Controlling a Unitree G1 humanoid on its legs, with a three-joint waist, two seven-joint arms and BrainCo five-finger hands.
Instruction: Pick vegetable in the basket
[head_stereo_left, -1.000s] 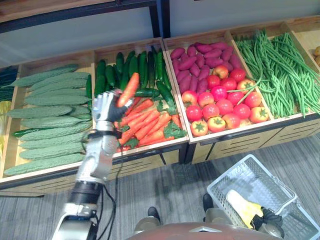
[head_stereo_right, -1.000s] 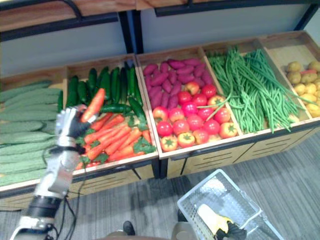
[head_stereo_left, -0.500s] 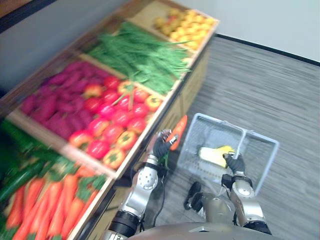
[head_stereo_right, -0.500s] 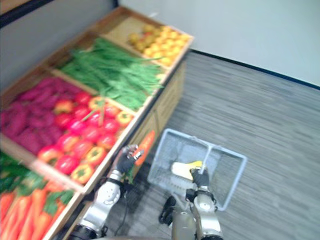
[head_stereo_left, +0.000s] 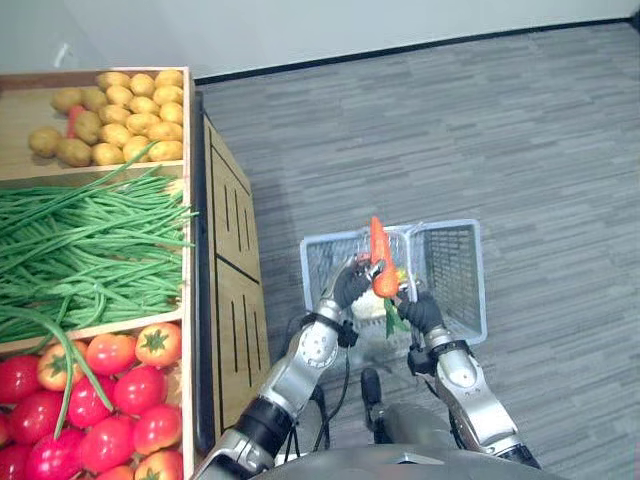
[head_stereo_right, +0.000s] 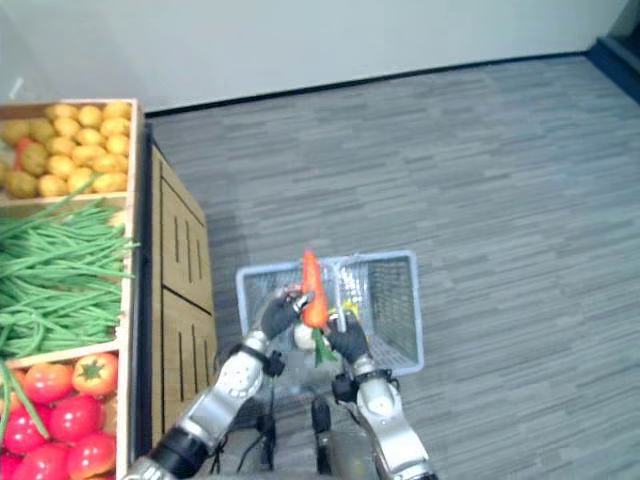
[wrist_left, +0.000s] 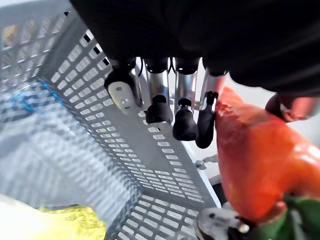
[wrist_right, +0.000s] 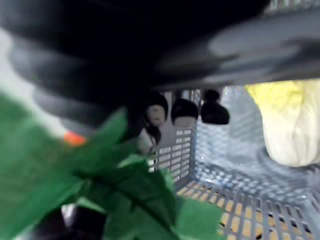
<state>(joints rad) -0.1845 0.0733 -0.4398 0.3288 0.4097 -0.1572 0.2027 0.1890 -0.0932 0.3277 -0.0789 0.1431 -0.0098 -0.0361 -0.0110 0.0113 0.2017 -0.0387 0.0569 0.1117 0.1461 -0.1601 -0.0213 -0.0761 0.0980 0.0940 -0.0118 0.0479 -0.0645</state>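
Left hand (head_stereo_left: 352, 285) grips an upright carrot (head_stereo_left: 380, 262), leaves downward, just above the grey mesh basket (head_stereo_left: 455, 270). Right hand (head_stereo_left: 424, 312), fingers curled, carries the basket. A pale cabbage (wrist_right: 285, 125) lies inside. Beyond, left: wooden crates (head_stereo_left: 190, 300) of tomatoes (head_stereo_left: 110, 390), green beans (head_stereo_left: 80, 250) and potatoes (head_stereo_left: 110, 115).

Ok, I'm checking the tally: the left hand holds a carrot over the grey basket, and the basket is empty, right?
Not empty. The left hand does hold the carrot over the basket, but a pale yellow vegetable lies inside, as the left wrist view shows.
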